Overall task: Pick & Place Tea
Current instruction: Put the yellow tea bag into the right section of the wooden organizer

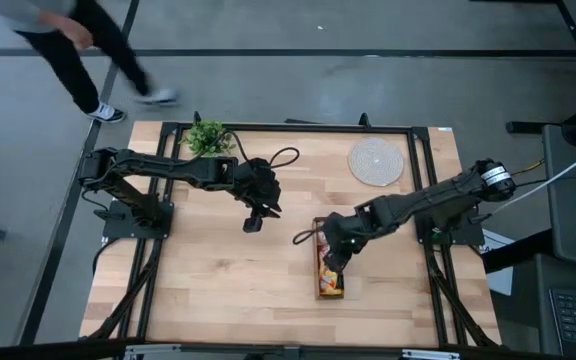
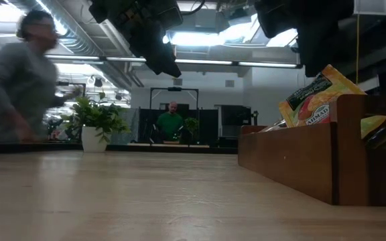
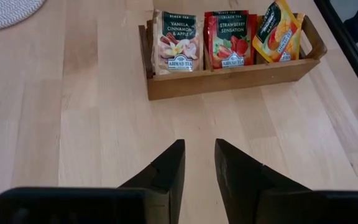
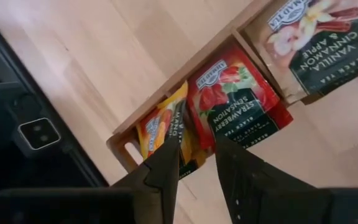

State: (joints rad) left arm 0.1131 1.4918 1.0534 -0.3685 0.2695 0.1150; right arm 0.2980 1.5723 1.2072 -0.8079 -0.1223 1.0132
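Tea sachets (image 3: 229,40) stand sorted in the three compartments of the wooden tray (image 3: 229,78) at lower centre-right of the high view — pale vanilla, red strawberry, yellow-orange. The right gripper (image 4: 196,152) hovers directly above the tray's yellow-orange end, fingers slightly parted and pinching nothing. The left gripper (image 3: 197,158) hangs over bare counter (image 1: 218,280) at centre frame — fingers narrowly parted, empty.

Tea sachets (image 3: 230,38) pale, red, yellow-orange; tray (image 3: 229,78) brown wood
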